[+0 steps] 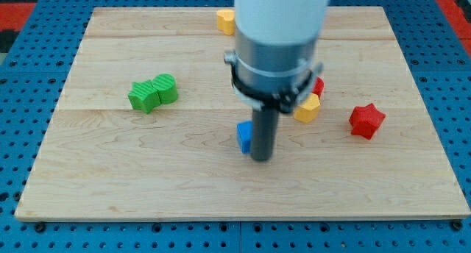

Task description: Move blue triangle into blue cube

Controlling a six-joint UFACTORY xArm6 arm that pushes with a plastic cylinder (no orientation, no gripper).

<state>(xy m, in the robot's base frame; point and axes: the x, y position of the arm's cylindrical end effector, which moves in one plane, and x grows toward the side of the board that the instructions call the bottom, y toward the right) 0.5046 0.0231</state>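
A small blue block [243, 135] lies near the middle of the wooden board [147, 179], partly hidden by my rod, so I cannot tell its shape. My tip [261, 159] rests on the board just right of and slightly below this blue block, touching or nearly touching it. No second blue block shows; the arm's wide body may hide it.
Two green blocks [153, 93] sit together at the view's left. A red star block [366, 120] lies at the right. A yellow block [307, 107] and a red block [318, 85] sit just right of the rod. Another yellow block [225, 21] is at the top.
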